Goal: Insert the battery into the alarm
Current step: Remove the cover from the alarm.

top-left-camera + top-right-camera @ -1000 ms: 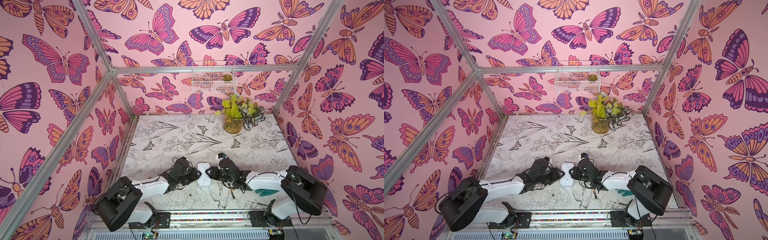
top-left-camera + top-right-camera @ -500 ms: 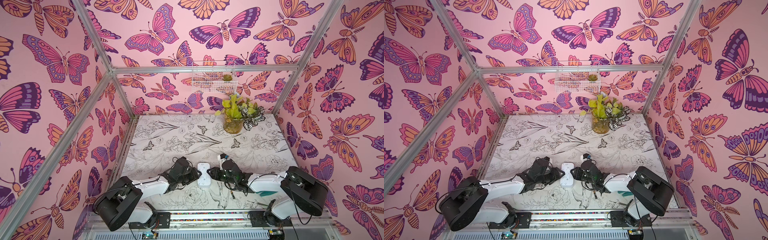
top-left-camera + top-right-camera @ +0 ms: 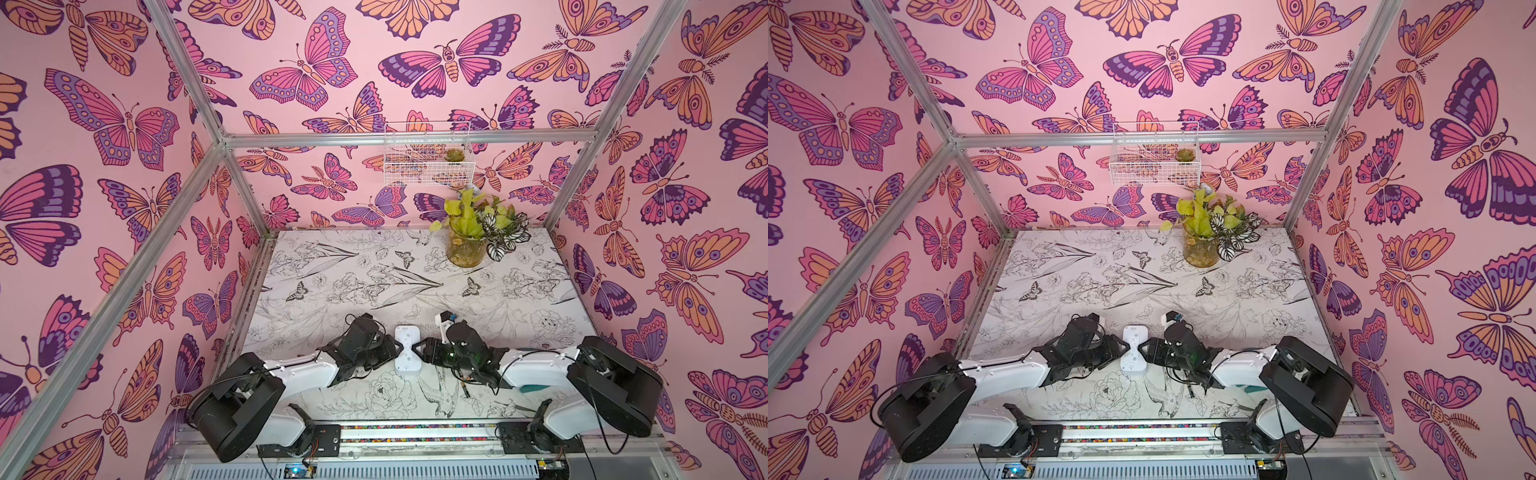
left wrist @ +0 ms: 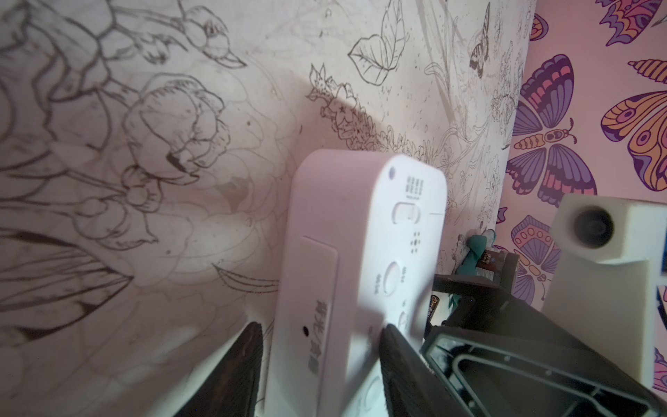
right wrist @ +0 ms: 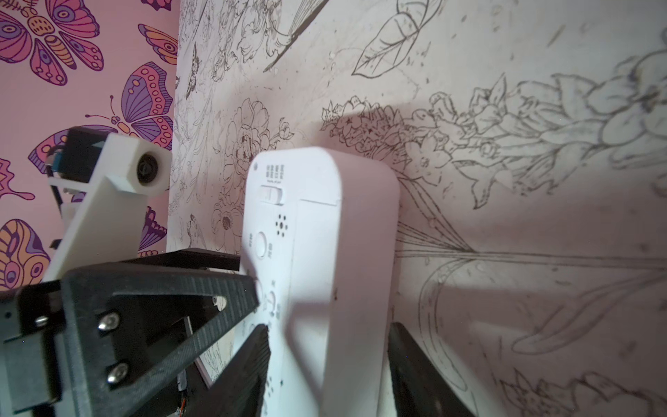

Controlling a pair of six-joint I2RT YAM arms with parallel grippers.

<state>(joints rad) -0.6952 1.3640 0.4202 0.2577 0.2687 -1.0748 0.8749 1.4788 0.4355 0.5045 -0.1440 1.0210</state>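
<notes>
The white alarm (image 3: 406,352) (image 3: 1133,351) lies near the table's front, its back with buttons and speaker holes facing up (image 4: 361,252) (image 5: 317,234). My left gripper (image 3: 400,351) (image 4: 321,361) reaches in from the left and is shut on the alarm's middle, one finger on the back face and one beneath. From the right, my right gripper (image 3: 416,352) (image 5: 330,361) straddles the same middle with its jaws open; a small gap shows at one finger. A small dark labelled object (image 4: 485,258) behind the right gripper may be the battery; I cannot tell.
A teal glove (image 3: 532,388) lies under the right arm. A jar of leafy plants (image 3: 465,249) stands at the back right, below a white wire basket (image 3: 428,153) on the back wall. Butterfly-patterned walls close in three sides.
My right gripper's jaws have widened and now sit around the alarm. The left gripper and the alarm have not moved.
</notes>
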